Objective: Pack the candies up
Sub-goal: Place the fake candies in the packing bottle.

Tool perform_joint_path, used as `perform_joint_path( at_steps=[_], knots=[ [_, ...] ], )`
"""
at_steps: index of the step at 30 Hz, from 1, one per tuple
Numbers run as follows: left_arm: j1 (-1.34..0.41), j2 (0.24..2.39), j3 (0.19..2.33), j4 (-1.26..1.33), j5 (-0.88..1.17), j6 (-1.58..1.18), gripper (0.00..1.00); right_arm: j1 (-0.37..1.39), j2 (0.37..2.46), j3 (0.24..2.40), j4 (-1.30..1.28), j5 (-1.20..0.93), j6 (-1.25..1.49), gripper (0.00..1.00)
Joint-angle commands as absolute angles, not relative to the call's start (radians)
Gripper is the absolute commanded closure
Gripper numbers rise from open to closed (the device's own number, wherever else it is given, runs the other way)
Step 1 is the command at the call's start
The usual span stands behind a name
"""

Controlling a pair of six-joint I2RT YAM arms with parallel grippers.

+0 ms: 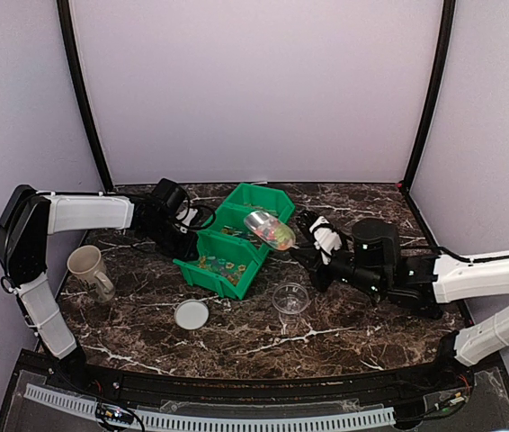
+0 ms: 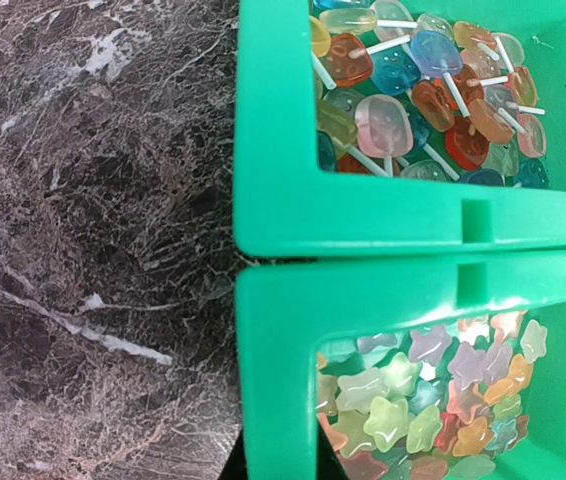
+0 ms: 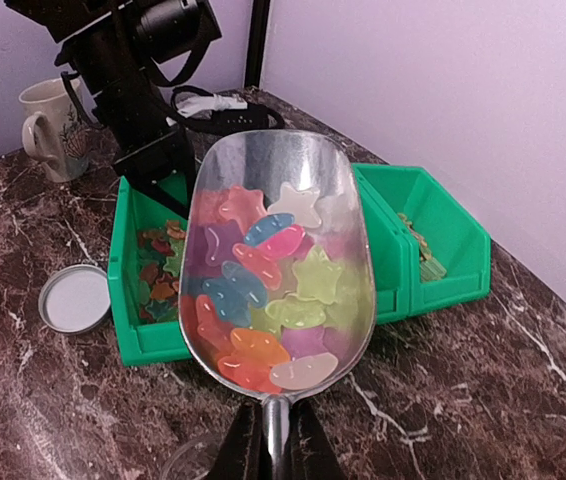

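Note:
My right gripper (image 3: 278, 450) is shut on the handle of a metal scoop (image 3: 308, 160) heaped with small star-shaped candies (image 3: 263, 290) in mixed colours. In the top view the right gripper (image 1: 308, 241) holds the scoop (image 1: 270, 229) in the air over the right side of the green three-compartment bin (image 1: 221, 279). More star candies (image 2: 433, 400) lie in the bin's near compartment, and lollipops (image 2: 413, 90) fill the one beside it. My left gripper (image 2: 279, 470) is shut on the bin's wall (image 2: 273, 200), one finger on each side, at the bin's left side (image 1: 185, 241).
A clear plastic cup (image 1: 290, 299) stands in front of the bin, below the scoop; its rim shows in the right wrist view (image 3: 188, 465). A round white lid (image 1: 191, 314) lies to its left. A beige mug (image 1: 88, 268) stands at the far left.

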State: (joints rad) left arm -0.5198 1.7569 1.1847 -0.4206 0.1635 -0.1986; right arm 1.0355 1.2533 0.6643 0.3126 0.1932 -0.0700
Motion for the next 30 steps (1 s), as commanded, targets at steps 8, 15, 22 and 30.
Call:
perform_joint_path(
  at_steps=[8, 15, 22, 30],
  knots=[
    [-0.514, 1.658, 1.249, -0.285, 0.196, -0.193, 1.0, 1.124, 1.008, 0.62, -0.079, 0.363, 0.114, 1.0],
    [-0.515, 1.66, 1.252, -0.287, 0.187, -0.19, 1.0, 1.191, 0.961, 0.603, -0.191, 0.421, 0.229, 1.0],
    [-0.515, 1.663, 1.252, -0.288, 0.188, -0.19, 1.0, 1.267, 1.01, 0.684, -0.393, 0.462, 0.346, 1.0],
    [-0.515, 1.659, 1.252, -0.292, 0.188, -0.19, 1.0, 1.335, 1.022, 0.718, -0.492, 0.471, 0.433, 1.0]
  ],
)
